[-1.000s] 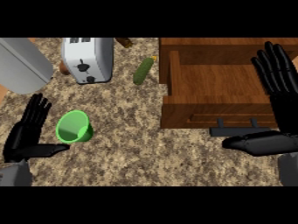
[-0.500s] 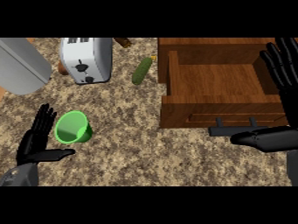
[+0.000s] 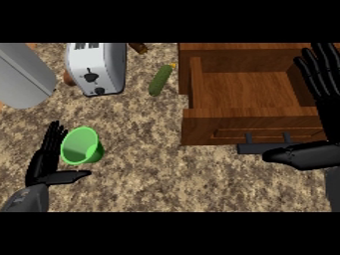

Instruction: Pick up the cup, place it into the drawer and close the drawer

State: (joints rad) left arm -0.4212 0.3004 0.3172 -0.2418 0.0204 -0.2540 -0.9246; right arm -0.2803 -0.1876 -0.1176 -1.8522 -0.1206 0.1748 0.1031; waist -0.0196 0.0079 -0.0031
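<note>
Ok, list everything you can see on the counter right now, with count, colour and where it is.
cup: one, green, near left of the counter, beside the left hand
toaster: one, white, far left
cucumber: one, green, between toaster and drawer
drawer: one, brown wood, open, right side
grey appliance: one, far left edge
counter: one, speckled brown
left hand: one, black, open, left of the cup
right hand: one, black, open, at the drawer's right side

Bare counter between cup and open drawer — no obstacle.
</note>
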